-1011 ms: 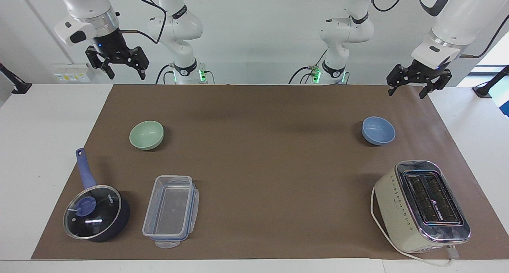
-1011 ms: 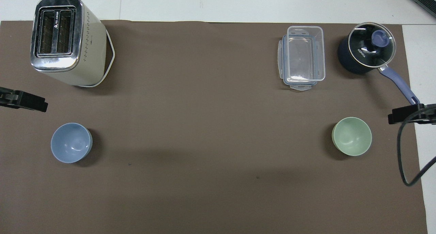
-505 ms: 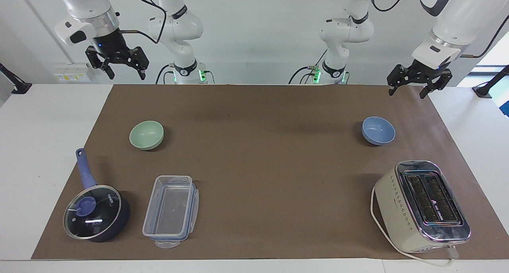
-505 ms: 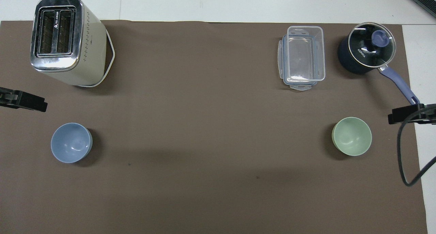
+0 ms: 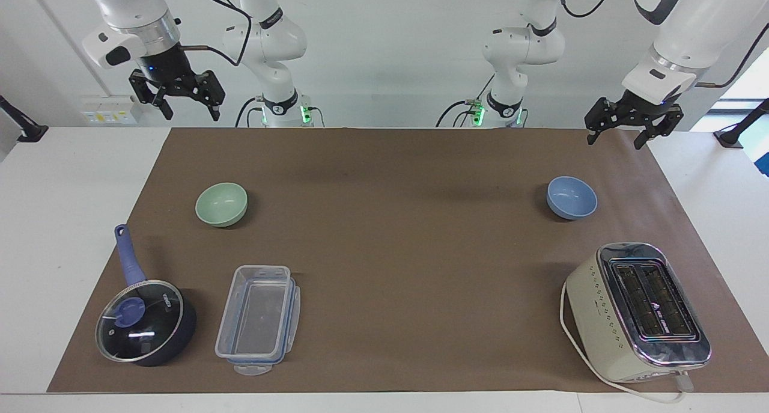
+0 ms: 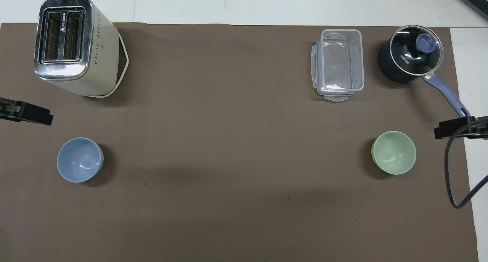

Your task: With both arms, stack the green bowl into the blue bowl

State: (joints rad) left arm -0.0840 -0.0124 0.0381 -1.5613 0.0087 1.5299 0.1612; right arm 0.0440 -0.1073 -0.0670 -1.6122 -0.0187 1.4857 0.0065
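Observation:
The pale green bowl (image 5: 221,204) (image 6: 394,152) stands upright and empty on the brown mat toward the right arm's end. The periwinkle-blue bowl (image 5: 571,197) (image 6: 79,159) stands upright and empty toward the left arm's end. The two bowls are wide apart. My right gripper (image 5: 187,107) (image 6: 453,128) hangs open and empty high in the air, over the mat's edge at the right arm's end. My left gripper (image 5: 619,137) (image 6: 34,116) hangs open and empty, high over the mat's edge at the left arm's end. Neither touches a bowl.
A cream toaster (image 5: 637,311) stands farther from the robots than the blue bowl. A clear plastic container (image 5: 258,320) and a dark blue lidded saucepan (image 5: 144,321) lie farther out than the green bowl. Two slimmer arms (image 5: 270,52) wait at the back.

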